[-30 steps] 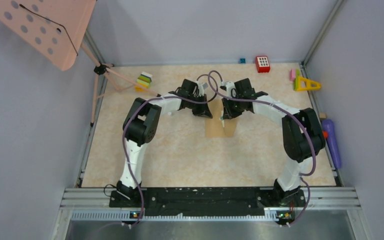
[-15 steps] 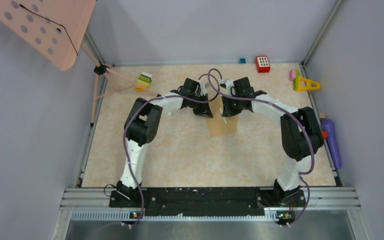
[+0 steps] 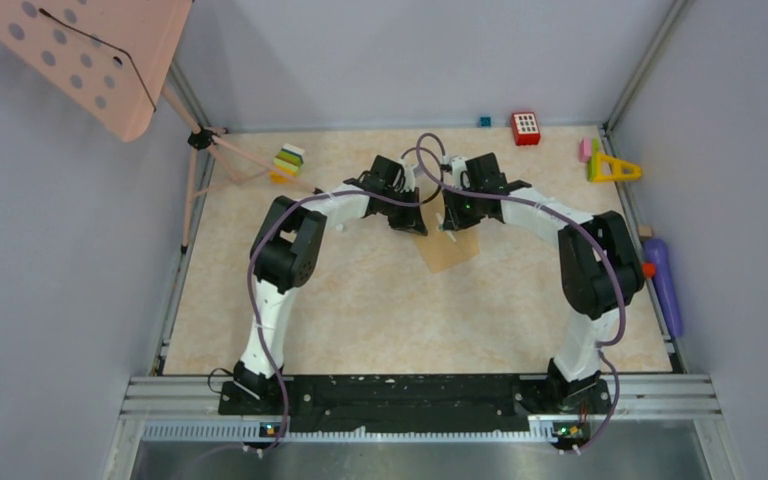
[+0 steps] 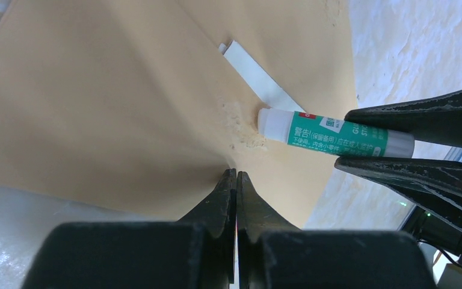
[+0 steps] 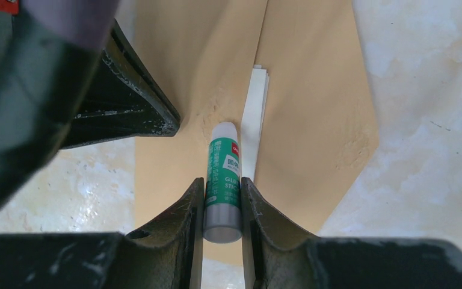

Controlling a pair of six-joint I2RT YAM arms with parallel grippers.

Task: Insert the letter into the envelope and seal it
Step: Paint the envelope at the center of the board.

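Note:
The tan envelope (image 3: 448,252) lies in the middle of the table with its flap (image 4: 126,102) raised. My left gripper (image 4: 236,174) is shut on the envelope's body, the paper creasing into its tips. A white strip of the letter (image 4: 258,81) shows at the envelope's mouth. My right gripper (image 5: 222,180) is shut on a green-and-white glue stick (image 5: 223,174), whose white tip rests on the envelope's inner face beside the letter (image 5: 254,120). In the top view the two grippers, left (image 3: 412,222) and right (image 3: 450,226), face each other over the envelope's middle.
A pink perforated stand (image 3: 90,60) on a tripod fills the far left. Coloured blocks (image 3: 288,160), a red block (image 3: 525,128) and a yellow triangle (image 3: 612,168) sit along the far edge. A purple object (image 3: 663,285) lies by the right rail.
The envelope has turned a little on the table, its near edge now slanted. Both grippers have shifted slightly with it and keep their holds.

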